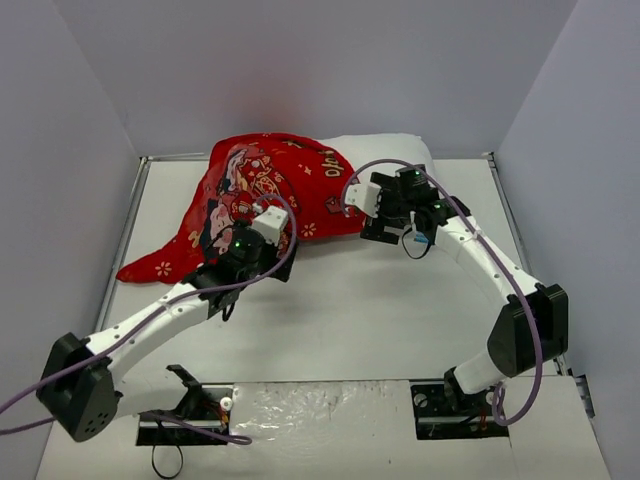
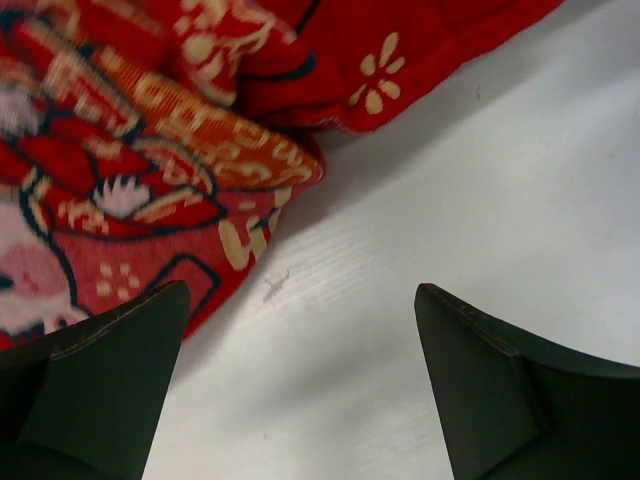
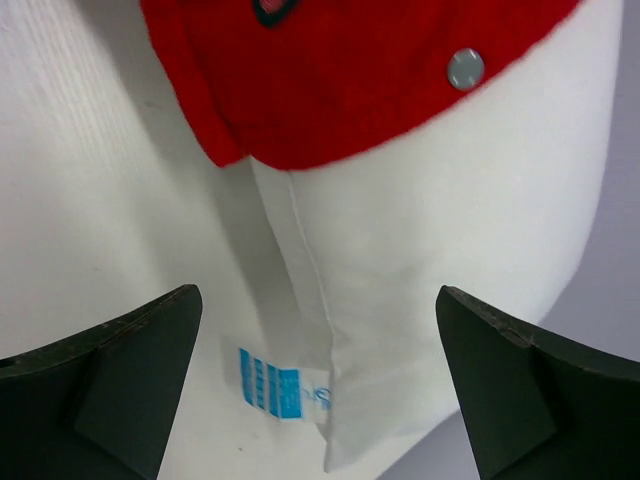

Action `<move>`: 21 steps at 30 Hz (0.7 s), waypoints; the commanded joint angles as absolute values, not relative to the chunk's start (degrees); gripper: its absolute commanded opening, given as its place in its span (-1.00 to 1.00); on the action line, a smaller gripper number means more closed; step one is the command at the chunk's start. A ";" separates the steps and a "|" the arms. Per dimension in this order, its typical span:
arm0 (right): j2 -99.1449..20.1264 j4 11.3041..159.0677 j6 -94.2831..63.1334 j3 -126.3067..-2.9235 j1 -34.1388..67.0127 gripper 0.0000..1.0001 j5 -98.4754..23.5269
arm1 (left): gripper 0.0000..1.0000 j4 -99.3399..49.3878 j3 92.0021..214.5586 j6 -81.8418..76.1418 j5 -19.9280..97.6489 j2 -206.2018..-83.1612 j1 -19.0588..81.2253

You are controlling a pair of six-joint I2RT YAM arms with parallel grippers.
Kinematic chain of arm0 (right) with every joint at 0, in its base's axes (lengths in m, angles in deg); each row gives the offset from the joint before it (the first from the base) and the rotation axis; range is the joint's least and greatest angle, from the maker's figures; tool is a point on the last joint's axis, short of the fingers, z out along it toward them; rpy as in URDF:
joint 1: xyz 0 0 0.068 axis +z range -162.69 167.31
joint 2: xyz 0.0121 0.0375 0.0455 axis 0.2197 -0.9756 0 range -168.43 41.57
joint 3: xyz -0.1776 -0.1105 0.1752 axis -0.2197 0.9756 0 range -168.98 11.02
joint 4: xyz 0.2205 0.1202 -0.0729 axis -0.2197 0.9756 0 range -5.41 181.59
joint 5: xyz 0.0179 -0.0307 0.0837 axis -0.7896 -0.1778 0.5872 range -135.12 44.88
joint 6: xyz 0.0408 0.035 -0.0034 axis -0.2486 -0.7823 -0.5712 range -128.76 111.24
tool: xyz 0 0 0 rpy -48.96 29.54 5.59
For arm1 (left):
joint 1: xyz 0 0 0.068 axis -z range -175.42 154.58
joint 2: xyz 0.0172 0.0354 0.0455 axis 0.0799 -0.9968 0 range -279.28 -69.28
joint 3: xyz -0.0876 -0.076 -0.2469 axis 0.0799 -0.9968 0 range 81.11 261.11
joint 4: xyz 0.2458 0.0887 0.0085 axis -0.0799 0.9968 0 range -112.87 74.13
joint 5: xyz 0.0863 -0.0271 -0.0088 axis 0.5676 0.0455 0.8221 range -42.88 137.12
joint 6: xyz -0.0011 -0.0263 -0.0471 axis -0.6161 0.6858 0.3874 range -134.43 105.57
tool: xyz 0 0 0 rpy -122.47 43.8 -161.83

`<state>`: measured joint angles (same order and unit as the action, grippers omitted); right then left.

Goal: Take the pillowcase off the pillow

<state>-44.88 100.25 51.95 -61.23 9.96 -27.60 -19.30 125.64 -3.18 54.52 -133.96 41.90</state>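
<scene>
The red printed pillowcase [image 1: 262, 185] lies bunched at the back left of the table, with a flap trailing out to the left. It still covers most of the white pillow [image 1: 392, 150], whose right end sticks out. In the right wrist view the pillowcase's hem [image 3: 350, 80] and a metal snap [image 3: 465, 68] sit over the bare pillow end [image 3: 430, 220], above its blue-and-white tag [image 3: 280, 385]. My right gripper [image 3: 320, 290] hangs open over that corner with nothing in it. My left gripper [image 2: 302, 290] is open above bare table, next to the pillowcase's front edge [image 2: 150, 150].
Grey walls [image 1: 80, 120] close in the white table [image 1: 380, 310] on the left, back and right. A raised rim [image 1: 125, 230] runs along the table's left side. Purple cables [image 1: 520, 300] loop along both arms. Both arm bases sit at the near edge.
</scene>
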 commanded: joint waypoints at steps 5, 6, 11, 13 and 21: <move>-43.42 100.41 59.53 -64.39 2.08 0.99 -17.44 | 0.91 -27.88 136.12 -38.04 54.06 -150.82 50.63; -43.33 100.41 58.83 -64.22 1.81 0.99 -17.26 | 0.90 -28.40 136.74 -42.51 55.37 -152.49 52.12; -41.75 100.41 56.28 -62.28 0.50 0.99 -16.03 | 0.79 -33.05 139.38 -50.37 62.22 -162.25 53.63; -41.49 100.41 55.23 -61.76 -0.12 0.99 -15.50 | 0.67 -35.69 139.91 -52.39 67.74 -166.19 53.54; -40.34 102.78 56.54 -60.79 -0.74 0.99 -13.65 | -0.45 -46.60 144.55 -56.88 84.65 -176.67 53.28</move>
